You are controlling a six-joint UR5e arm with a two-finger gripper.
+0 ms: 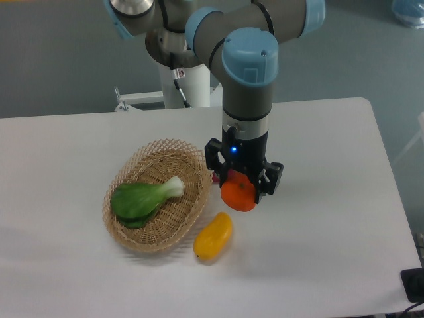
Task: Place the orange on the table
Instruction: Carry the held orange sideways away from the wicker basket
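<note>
Orange [238,196] clamped between hand [241,182] fingers, above table [331,199].

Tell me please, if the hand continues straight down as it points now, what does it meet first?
The hand, shut on the orange, likely meets bare table first, just right of the yellow fruit; depth is unclear.
</note>
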